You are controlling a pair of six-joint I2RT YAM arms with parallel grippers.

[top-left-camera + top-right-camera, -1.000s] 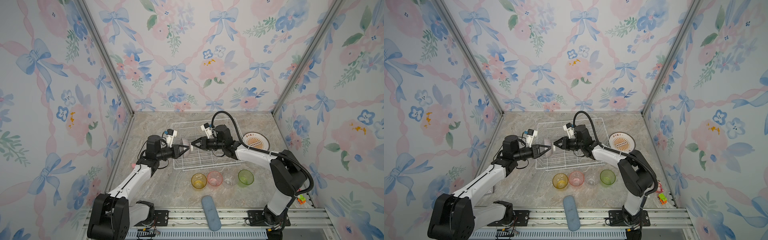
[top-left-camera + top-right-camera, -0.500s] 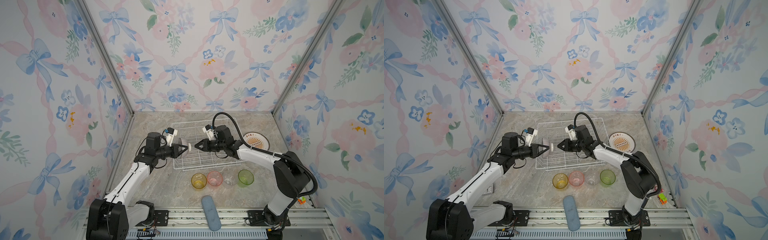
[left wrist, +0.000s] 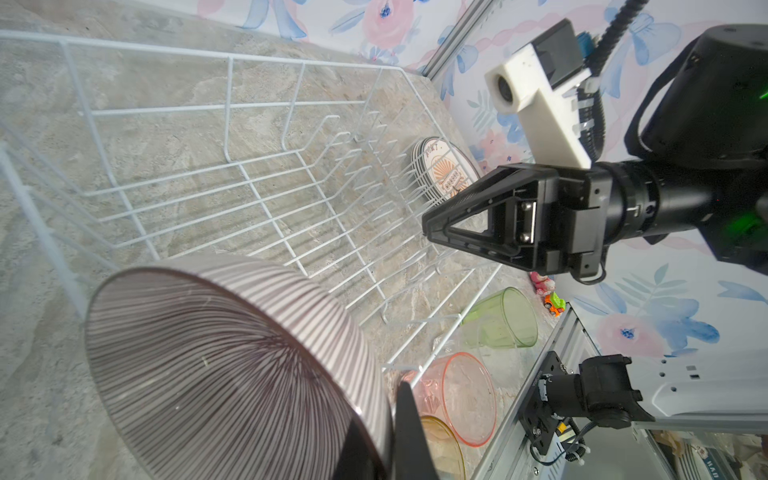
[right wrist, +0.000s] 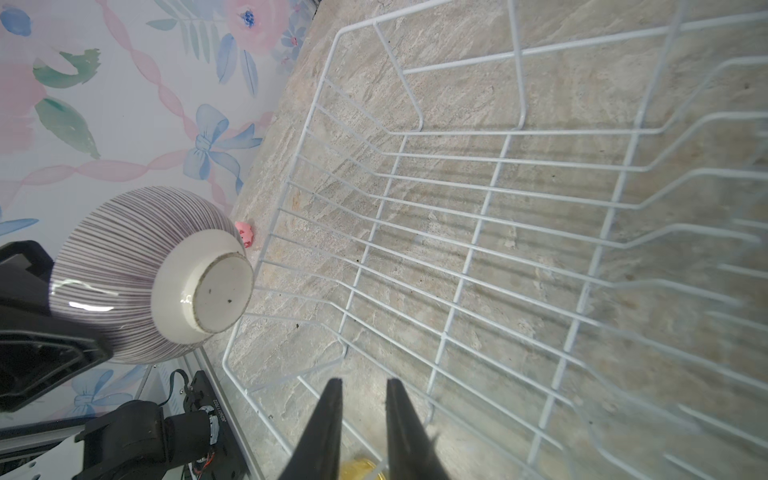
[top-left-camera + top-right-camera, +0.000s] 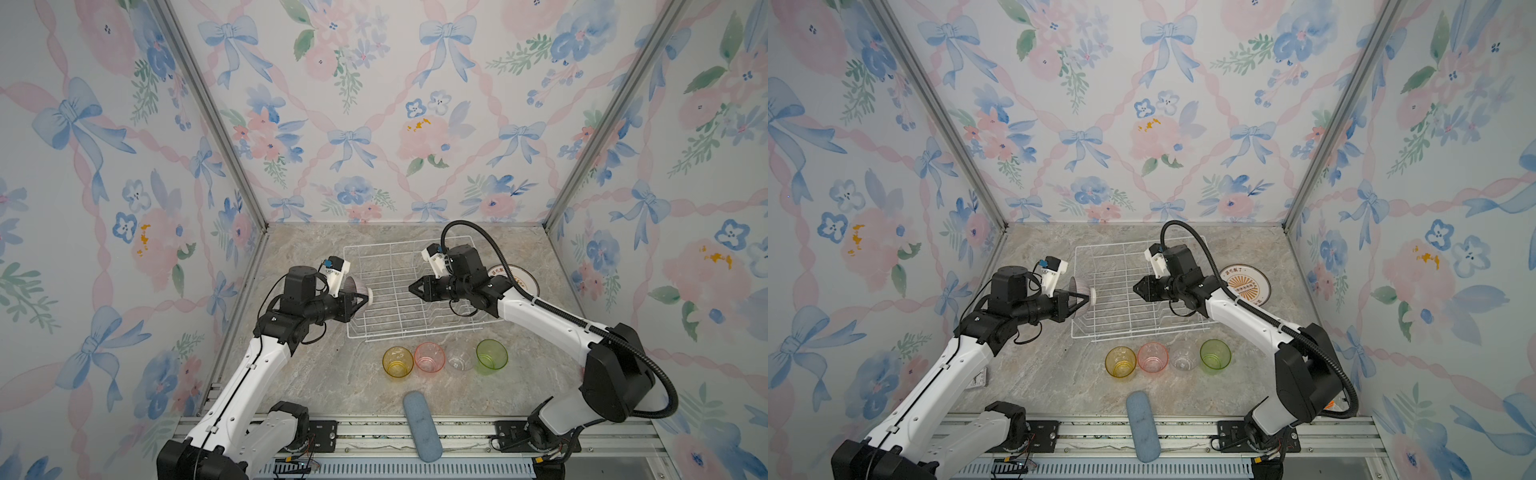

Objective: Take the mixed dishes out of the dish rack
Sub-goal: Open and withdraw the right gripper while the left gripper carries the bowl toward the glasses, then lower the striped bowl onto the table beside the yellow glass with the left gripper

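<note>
The pinkish-purple striped bowl lies on its side in the air over the left edge of the dish rack. My left gripper is shut on its rim. The white foot points at my right gripper, which hovers over the rack's middle, slightly open and empty. The rack holds no dishes. Yellow, pink, clear and green tumblers stand in a row in front of it. The plates are stacked to its right.
A blue-grey pad lies at the table's front edge. A small white clock sits by the left wall under the left arm. Small toys lie near the right wall. Floral walls close three sides.
The two grippers have drawn apart. The right one pulled back to the right over the rack, and the left one shifted a little left with the bowl.
</note>
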